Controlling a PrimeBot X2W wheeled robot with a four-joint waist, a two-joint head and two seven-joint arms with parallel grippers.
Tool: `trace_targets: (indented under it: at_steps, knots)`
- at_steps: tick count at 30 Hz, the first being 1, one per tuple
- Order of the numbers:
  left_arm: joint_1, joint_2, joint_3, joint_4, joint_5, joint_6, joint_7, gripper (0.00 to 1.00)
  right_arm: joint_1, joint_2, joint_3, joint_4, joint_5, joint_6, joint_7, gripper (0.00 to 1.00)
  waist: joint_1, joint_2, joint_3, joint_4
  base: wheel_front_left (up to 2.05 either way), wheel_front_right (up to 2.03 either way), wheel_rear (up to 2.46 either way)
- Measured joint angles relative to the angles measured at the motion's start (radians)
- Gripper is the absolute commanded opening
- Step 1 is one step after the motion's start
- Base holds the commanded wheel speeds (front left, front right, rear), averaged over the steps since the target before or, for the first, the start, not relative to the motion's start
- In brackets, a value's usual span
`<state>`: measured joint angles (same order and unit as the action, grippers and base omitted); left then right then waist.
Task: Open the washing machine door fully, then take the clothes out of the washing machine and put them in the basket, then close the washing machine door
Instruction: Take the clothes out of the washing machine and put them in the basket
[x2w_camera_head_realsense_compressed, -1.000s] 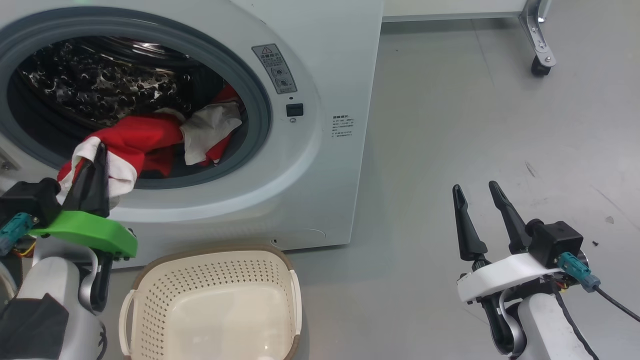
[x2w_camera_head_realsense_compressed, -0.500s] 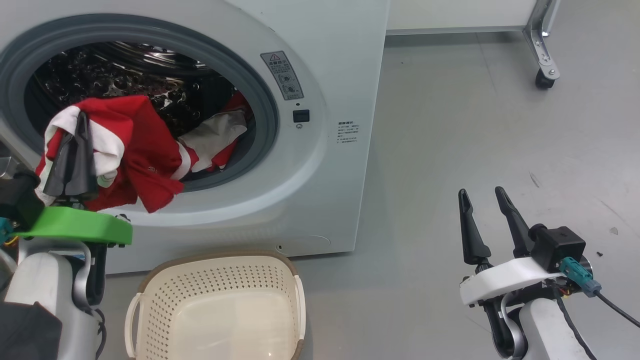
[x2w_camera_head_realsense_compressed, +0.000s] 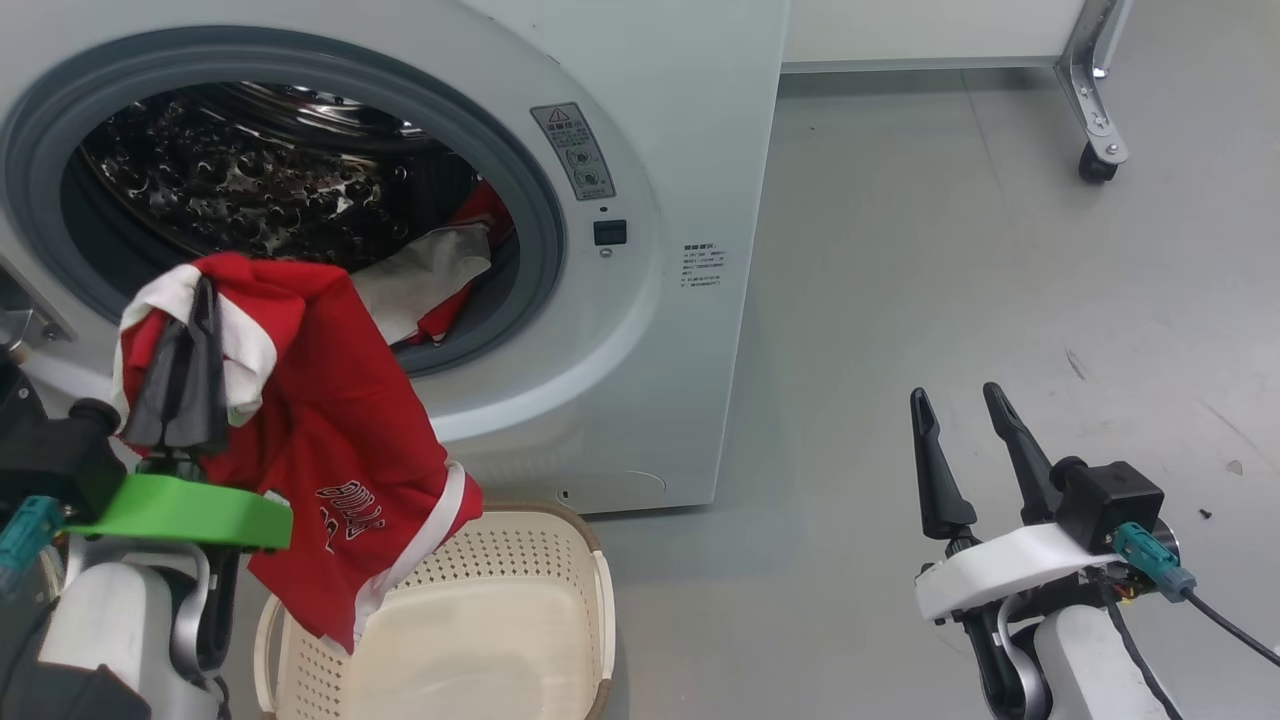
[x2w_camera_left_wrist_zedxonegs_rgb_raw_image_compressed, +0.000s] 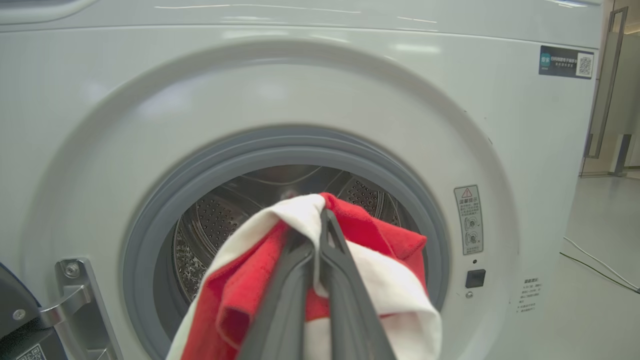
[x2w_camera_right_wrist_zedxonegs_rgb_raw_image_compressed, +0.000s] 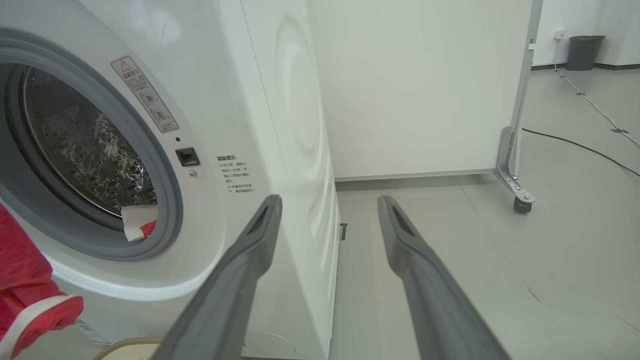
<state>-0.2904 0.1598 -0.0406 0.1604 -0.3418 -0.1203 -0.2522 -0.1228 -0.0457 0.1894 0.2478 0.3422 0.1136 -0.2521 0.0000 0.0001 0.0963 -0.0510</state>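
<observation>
Clothes (x2w_camera_head_realsense_compressed: 340, 440) in bright red with white trim hang from the left tool (x2w_camera_head_realsense_compressed: 203, 295), whose two dark fingers are pressed together on a white-edged fold of one garment. This garment is outside the washing machine (x2w_camera_head_realsense_compressed: 680, 120), in front of the lower left of its round opening. It drapes down so that its lower hem hangs over the far left part of the basket (x2w_camera_head_realsense_compressed: 600, 590); whether the hem touches the basket cannot be told. White lettering shows on the red cloth. More cloth, a pale piece and some red, lies inside the steel drum (x2w_camera_head_realsense_compressed: 230, 170) at the lower right of the opening, close against the grey seal (x2w_camera_head_realsense_compressed: 548, 240). The basket stands on the floor (x2w_camera_head_realsense_compressed: 950, 220) just in front of the machine. A metal hinge (x2w_camera_left_wrist_zedxonegs_rgb_raw_image_compressed: 70, 295) sits at the left edge of the opening. The right tool (x2w_camera_head_realsense_compressed: 952, 395) hovers above the floor well to the right of the machine, its fingers spread apart.
</observation>
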Motion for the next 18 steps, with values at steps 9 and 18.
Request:
trace_targets:
  at_steps: [9,18]
  knots:
    - [0.071,-0.011,-0.038,0.021,0.0,0.0,0.0,0.0,0.008,0.0,0.004,-0.01,0.0,0.002,0.0,1.0,0.0,0.0,0.025,-0.005,0.0,0.0,0.0]
    - [0.079,-0.012,-0.065,0.038,0.0,0.0,0.013,0.0,0.004,0.0,0.008,-0.025,-0.002,0.003,0.0,1.0,0.0,0.0,0.082,-0.009,0.0,0.0,0.0]
